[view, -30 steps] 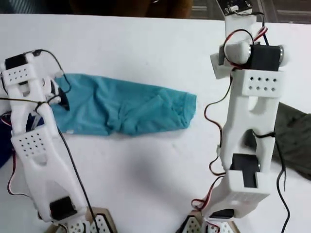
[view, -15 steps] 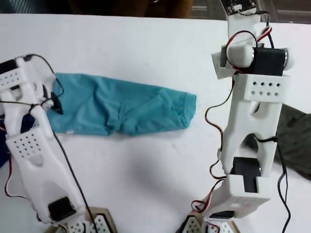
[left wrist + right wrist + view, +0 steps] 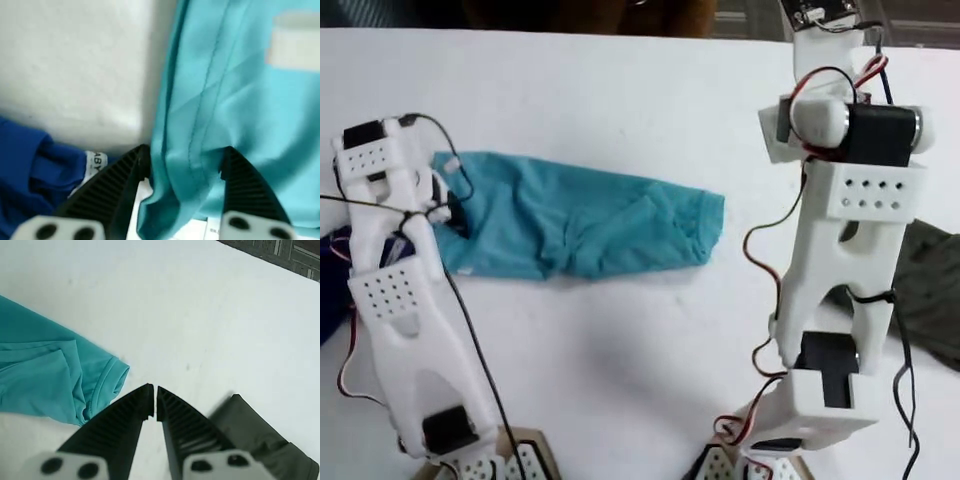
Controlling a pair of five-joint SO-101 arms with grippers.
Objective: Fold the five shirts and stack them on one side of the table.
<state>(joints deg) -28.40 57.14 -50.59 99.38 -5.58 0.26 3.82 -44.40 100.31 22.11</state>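
A teal shirt [image 3: 580, 225] lies loosely folded in a long strip across the table's left half. My left gripper [image 3: 185, 152] is open at the strip's left end, and a bunched hem of the teal shirt [image 3: 225, 90] lies between its fingers. In the high view the left gripper [image 3: 448, 205] sits low on that end. My right gripper [image 3: 154, 388] is shut on nothing, held above bare table between the teal shirt [image 3: 45, 380] and a dark olive shirt [image 3: 255, 440].
A dark blue shirt [image 3: 40, 170] lies just beside the left gripper, at the table's left edge [image 3: 330, 290]. The olive shirt [image 3: 930, 290] rests at the right edge behind the raised right arm [image 3: 845, 250]. White tabletop [image 3: 620, 90] stretches toward the back.
The left arm's wrist swung a little left, then came back to the teal shirt's left end. The right arm drifted slightly right and nearer. The shirt has not moved.
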